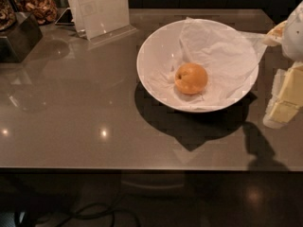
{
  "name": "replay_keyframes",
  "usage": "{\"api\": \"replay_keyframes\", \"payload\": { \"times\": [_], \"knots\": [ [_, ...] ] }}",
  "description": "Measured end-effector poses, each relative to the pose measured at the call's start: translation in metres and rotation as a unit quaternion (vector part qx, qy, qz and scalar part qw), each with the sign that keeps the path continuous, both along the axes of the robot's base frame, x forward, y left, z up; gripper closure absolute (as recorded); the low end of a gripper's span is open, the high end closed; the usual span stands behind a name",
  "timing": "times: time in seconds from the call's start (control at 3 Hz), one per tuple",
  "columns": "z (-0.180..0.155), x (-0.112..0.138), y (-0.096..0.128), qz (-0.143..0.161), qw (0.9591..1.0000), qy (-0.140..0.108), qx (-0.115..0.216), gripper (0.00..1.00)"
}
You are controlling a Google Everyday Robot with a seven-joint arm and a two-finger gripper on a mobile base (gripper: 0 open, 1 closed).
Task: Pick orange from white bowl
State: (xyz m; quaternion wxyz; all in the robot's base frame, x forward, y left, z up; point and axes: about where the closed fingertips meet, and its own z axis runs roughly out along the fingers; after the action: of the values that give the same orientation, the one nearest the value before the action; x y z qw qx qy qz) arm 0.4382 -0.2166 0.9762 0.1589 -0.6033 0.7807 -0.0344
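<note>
The orange (191,78) sits alone in the white bowl (147,72), a little below its centre, on crumpled white paper (215,46) that lines the bowl's right side. The bowl stands on a grey-brown counter (71,112), right of the middle. My gripper (284,98), white with pale yellow parts, comes in at the right edge of the view, just outside the bowl's right rim. It stays to the right of the orange and touches neither orange nor bowl.
A clear acrylic sign stand (102,11) stands at the back, left of the bowl. A dark box (16,39), a container of snacks (40,6) and a phone (65,17) are at the back left. The counter's front edge (142,168) runs below; cables (94,214) lie on the floor.
</note>
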Motion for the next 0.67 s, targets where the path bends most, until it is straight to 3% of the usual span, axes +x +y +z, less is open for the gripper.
{"api": "replay_keyframes", "payload": {
  "times": [0.33, 0.67],
  "knots": [
    [0.000, 0.000, 0.000, 0.000, 1.0000, -0.001, 0.000, 0.00],
    [0.004, 0.021, 0.010, 0.024, 0.9993, -0.011, 0.025, 0.00]
  ]
}}
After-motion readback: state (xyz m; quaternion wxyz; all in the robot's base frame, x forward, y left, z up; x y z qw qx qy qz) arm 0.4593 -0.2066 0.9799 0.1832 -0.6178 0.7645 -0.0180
